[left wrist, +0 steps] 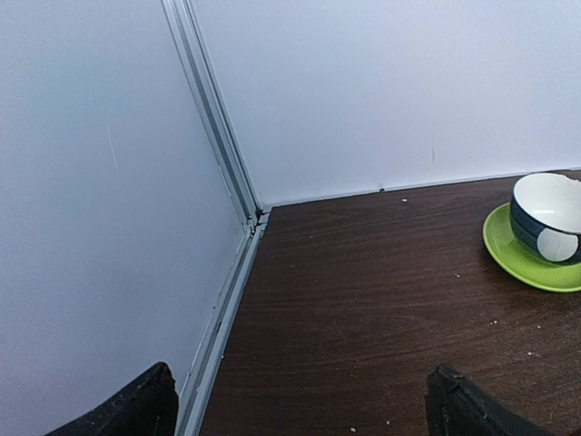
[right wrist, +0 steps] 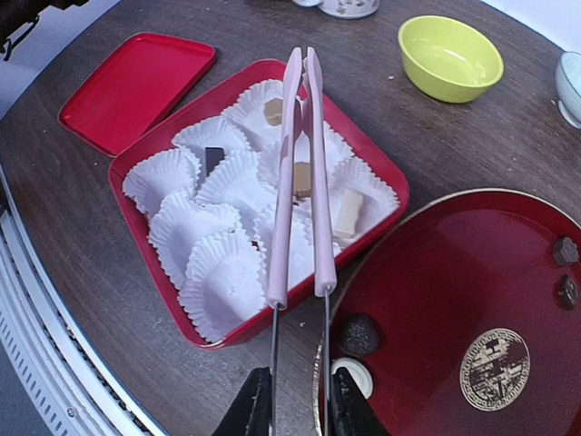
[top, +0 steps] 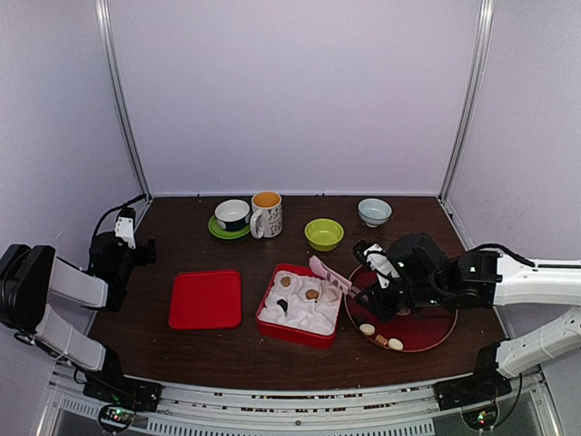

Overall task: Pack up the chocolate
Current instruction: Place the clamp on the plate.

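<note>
Chocolate lies in two places. Several pieces sit in white paper cups inside the red box [right wrist: 159,272] [top: 300,338]: a tan one [right wrist: 272,111], a dark one [right wrist: 213,159], a caramel one [right wrist: 301,179] and a cream one [right wrist: 348,213]. More pieces rest on the round red plate [right wrist: 472,272] [top: 431,334], among them a dark round one [right wrist: 359,334] and a white one [right wrist: 352,374]. My right gripper [right wrist: 300,400] [top: 379,295] is shut on the pink-tipped tongs [right wrist: 283,182], whose tips reach out over the box. My left gripper [left wrist: 304,400] [top: 127,227] is open and holds nothing, far left near the wall.
The red lid [top: 206,299] lies left of the box. Along the back stand a cup on a green saucer [top: 232,216] [left wrist: 549,218], a mug [top: 266,214], a green bowl [top: 324,233] and a pale blue bowl [top: 374,212]. Walls enclose the table.
</note>
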Robot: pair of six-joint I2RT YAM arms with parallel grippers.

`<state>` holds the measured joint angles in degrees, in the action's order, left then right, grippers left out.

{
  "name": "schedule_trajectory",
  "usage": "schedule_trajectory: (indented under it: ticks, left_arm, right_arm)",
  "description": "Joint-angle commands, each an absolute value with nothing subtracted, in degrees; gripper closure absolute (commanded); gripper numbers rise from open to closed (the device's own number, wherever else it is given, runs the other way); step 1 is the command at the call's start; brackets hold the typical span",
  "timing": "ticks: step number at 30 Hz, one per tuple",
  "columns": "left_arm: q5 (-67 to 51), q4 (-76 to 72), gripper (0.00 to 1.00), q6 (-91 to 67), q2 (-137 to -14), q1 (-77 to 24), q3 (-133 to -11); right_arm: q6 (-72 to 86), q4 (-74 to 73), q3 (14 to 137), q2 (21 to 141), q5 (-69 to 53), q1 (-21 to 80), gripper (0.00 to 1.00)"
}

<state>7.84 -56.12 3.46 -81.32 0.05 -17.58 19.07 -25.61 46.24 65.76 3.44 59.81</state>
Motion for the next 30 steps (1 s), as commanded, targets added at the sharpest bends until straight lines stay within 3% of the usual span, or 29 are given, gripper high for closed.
schedule_trajectory:
  ticks: [1,11,30]
  left_arm:
    - [7.4,-59.4,0.02,3.2,-81.6,0.6,-18.2]
    - [7.4,-59.4,0.02,3.3,-81.6,0.6,-18.2]
    - [7.4,-59.4,0.02,3.3,-81.7,0.6,-18.2]
  right_arm:
    - [22.7,-27.6,42.8,60.9,9.9,57.6,0.78]
    - [27.7,-31.4,37.9,56.7,10.1,50.4,0.79]
    - [32.6,-30.9,34.0,58.9,6.6,47.7,0.79]
